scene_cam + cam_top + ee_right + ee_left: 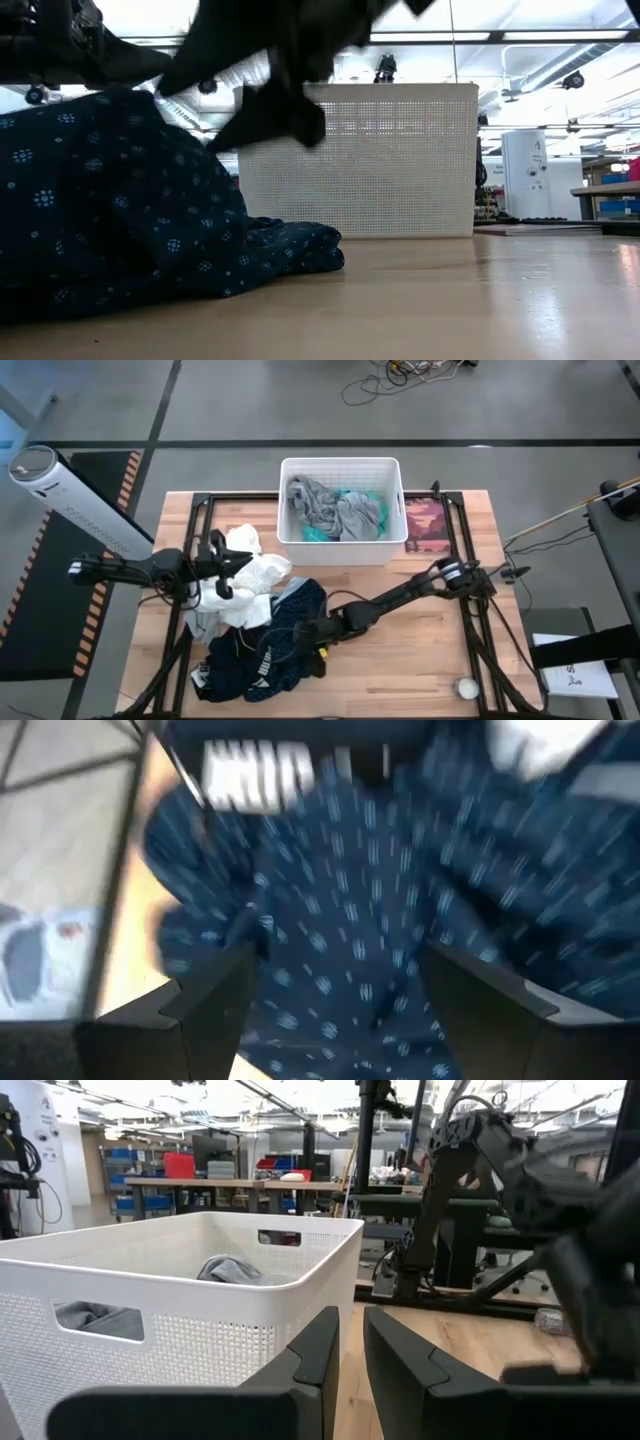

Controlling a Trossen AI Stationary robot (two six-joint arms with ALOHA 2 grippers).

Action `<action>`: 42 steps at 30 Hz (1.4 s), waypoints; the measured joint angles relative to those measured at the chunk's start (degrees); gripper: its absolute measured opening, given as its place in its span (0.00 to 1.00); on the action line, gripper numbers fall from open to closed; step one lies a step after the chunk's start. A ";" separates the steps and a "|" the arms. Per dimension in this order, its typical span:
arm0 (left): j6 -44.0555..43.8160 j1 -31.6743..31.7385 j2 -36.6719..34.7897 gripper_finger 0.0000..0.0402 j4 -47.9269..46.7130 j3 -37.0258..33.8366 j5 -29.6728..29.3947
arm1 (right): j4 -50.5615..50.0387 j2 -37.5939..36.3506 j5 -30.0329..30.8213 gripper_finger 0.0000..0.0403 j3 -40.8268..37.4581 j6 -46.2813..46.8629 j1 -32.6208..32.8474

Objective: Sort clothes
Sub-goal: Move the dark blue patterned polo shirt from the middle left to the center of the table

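Observation:
The dark navy dotted garment (pixel 262 650) lies heaped on the table near its front edge; it also shows in the low view (pixel 100 200) and the right wrist view (pixel 360 900). White garments (pixel 250 575) lie beside it, toward the far left. A grey garment (pixel 320 505) and a teal one (pixel 352 496) lie in the white basket (pixel 340 462). My right gripper (pixel 316 634) is open above the navy garment's right edge, its fingers (pixel 210 995) spread over the cloth. My left gripper (pixel 228 567) is shut and empty above the white garments, facing the basket (pixel 150 1280).
The basket stands at the table's far middle (pixel 380 160). A reddish flat picture (pixel 425 525) lies to its right. A small round white object (pixel 466 687) sits near the front right corner. A white cylinder (pixel 75 500) slants over the far left.

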 joint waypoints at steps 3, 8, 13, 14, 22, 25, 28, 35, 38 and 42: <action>0.91 0.00 1.09 0.09 0.70 0.00 -0.02 | -0.28 3.78 -2.71 0.66 1.02 0.84 -0.08; 2.35 0.00 2.88 0.09 3.24 0.00 -1.47 | -0.04 8.45 -9.81 0.63 6.72 0.08 -1.39; 3.79 0.01 4.31 0.09 5.50 0.00 -1.51 | -9.89 11.45 -12.02 0.43 12.68 -3.85 -3.30; 3.94 0.02 4.50 0.09 5.85 0.00 -1.51 | -12.82 11.47 -11.80 0.36 13.81 -5.07 -3.62; 5.45 0.01 5.72 0.09 7.54 0.00 -1.51 | -47.65 11.07 -4.04 0.04 26.28 -16.21 -4.66; 5.54 0.02 5.89 0.09 8.52 0.00 -1.51 | -59.71 10.13 -0.22 0.02 31.05 -16.92 -4.06; 5.52 0.01 6.12 0.09 8.98 0.00 -1.51 | -67.19 8.07 3.11 0.01 33.81 -16.75 -3.04; 5.08 0.02 7.28 0.09 9.27 0.00 -1.51 | -70.49 -1.05 8.29 0.01 33.35 -10.38 -1.87; 4.45 0.02 8.02 0.09 9.78 0.00 -1.51 | -70.44 -3.82 11.91 0.03 32.97 -6.34 -1.28; 3.75 0.00 8.81 0.09 10.21 0.00 -1.50 | -70.27 -5.67 14.58 0.12 31.77 -4.60 -0.72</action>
